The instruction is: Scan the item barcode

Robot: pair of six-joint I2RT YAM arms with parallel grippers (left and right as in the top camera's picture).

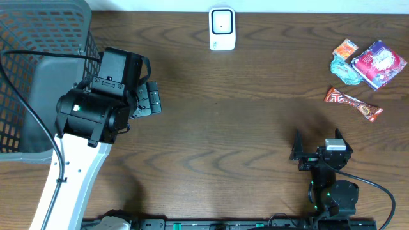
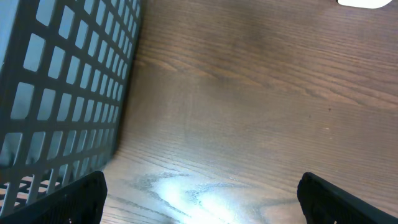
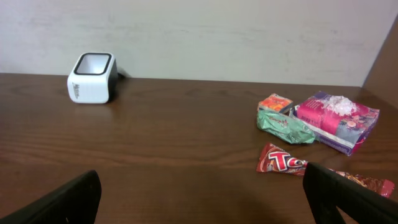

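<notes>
Dark wood-grain surface (image 1: 243, 128) fills the overhead view, with a grey mesh basket (image 1: 38, 38) at far left and a white scanner (image 1: 222, 29) at the back edge. A red bar (image 1: 353, 104) lies flat and angled at far right. It sits apart from a pink bag (image 1: 381, 64), a green packet (image 1: 344, 70) and an orange packet (image 1: 346, 48) bunched behind it. The left pincer (image 1: 153, 99) hangs just beside the basket, released and empty. The right pincer (image 1: 317, 134) sits near the front edge, spread wide and gripping nothing, well apart from the bar.

From the left wrist, the basket (image 2: 62, 81), bare wood and a sliver of the scanner (image 2: 367, 3) show beyond the gaping left pincer (image 2: 199, 202).

From the right wrist, the scanner (image 3: 92, 77) stands before a pale wall (image 3: 217, 31). The bar (image 3: 292, 163) lies ahead and to the right of the right pincer (image 3: 199, 199). White letters "To" can be read on its wrapper; the rest cannot be made out, and nothing is legible on the scanner or the other packs.

The bar, nearest that arm, looks the likeliest item to scan. It should be light, with a stiff core under slick, crinkly film. The best hold is probably across its narrow middle, since the crimped ends would likely flop. No barcode shows; it may face down.
</notes>
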